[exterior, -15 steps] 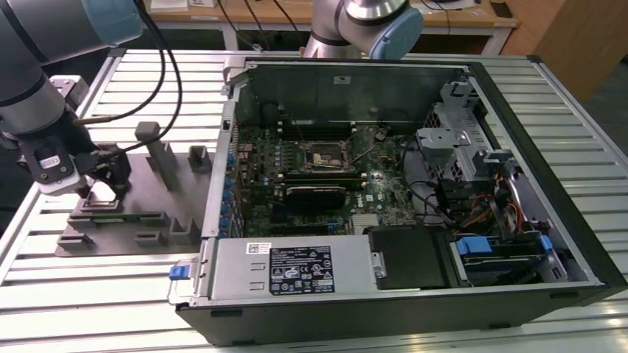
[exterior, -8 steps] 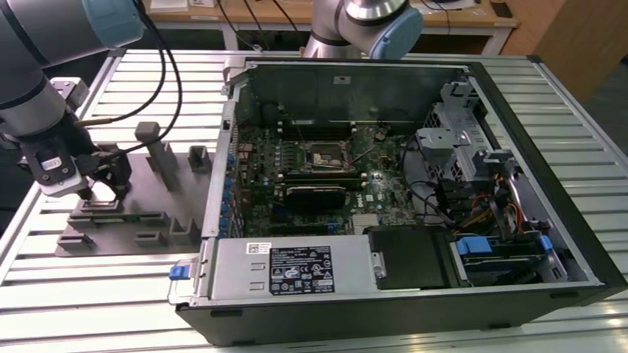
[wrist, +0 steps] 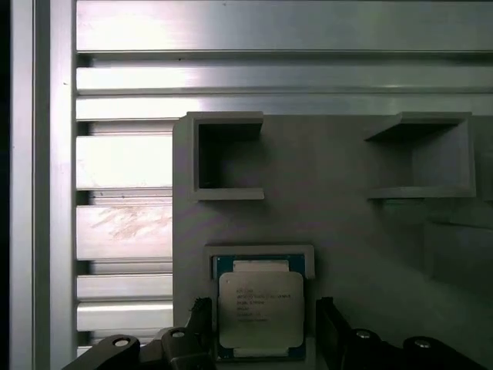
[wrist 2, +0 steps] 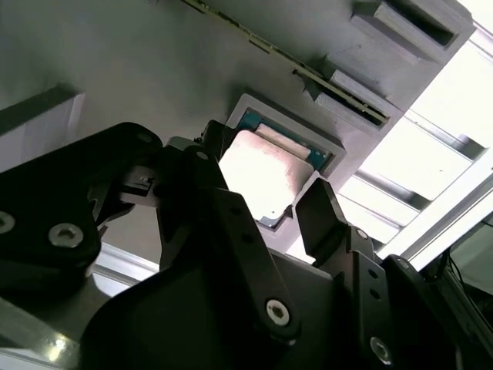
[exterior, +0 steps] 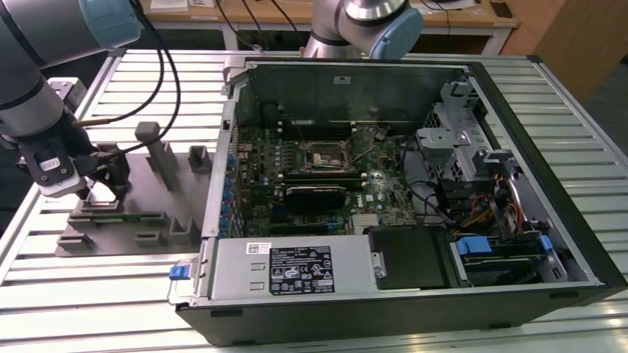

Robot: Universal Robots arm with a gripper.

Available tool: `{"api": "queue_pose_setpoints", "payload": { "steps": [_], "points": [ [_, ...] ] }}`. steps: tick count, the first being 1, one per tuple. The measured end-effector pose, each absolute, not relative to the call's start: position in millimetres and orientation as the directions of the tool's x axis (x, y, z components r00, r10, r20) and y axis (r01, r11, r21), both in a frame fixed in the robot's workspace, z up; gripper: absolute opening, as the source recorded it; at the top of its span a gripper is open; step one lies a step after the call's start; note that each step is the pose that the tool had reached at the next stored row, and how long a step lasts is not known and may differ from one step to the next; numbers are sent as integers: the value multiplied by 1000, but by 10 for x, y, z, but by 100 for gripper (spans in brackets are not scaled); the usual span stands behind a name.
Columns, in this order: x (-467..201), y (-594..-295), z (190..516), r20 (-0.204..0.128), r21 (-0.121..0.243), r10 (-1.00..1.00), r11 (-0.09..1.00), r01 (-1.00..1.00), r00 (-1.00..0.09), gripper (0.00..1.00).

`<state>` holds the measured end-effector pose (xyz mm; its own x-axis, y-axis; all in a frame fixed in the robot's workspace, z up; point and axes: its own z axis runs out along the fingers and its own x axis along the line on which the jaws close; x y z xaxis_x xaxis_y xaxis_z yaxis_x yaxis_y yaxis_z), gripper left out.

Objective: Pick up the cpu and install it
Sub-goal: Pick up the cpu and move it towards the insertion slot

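The gripper (exterior: 93, 193) hangs low over the grey fixture plate (exterior: 137, 215), which lies on the slatted metal desk (exterior: 98, 294). The open computer case (exterior: 393, 312) stands on the same desk, just beside the plate on the exterior view's right.

The cpu (wrist: 260, 312) lies flat in a shallow framed pocket (wrist: 258, 250) at one edge of the fixture plate, with its pale metal top facing up and a thin rim of green board showing around it. In both wrist views the black fingers (wrist: 327, 331) are spread, one on each side of the cpu, at the outer sides of the pocket. They are not pressed onto the chip, and it sits in its pocket, not lifted. In the second wrist view the cpu (wrist 2: 262, 173) shows between the two finger tips, with the gripper (wrist 2: 269, 173) straddling it.

Further in on the fixture plate, beyond the pocket, two open box-shaped holders (wrist: 227, 158) stand side by side. In the exterior view a few upright grey blocks (exterior: 157, 151) rise from the plate between the gripper and the case.

Inside the case, well apart from the fixture plate, the square socket (exterior: 324, 156) sits on the green motherboard (exterior: 279, 158), with a dark middle.
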<state>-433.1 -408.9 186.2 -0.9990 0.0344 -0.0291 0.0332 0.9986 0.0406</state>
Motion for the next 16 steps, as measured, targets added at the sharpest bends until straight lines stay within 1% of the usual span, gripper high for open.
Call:
{"api": "queue_pose_setpoints", "payload": {
  "steps": [5,16],
  "points": [
    [-4331,-4089,1845,-29,53,26,998,24,-999,65],
    [-4349,-4089,1840,-29,53,5,999,3,-1000,65]
  ]
}}
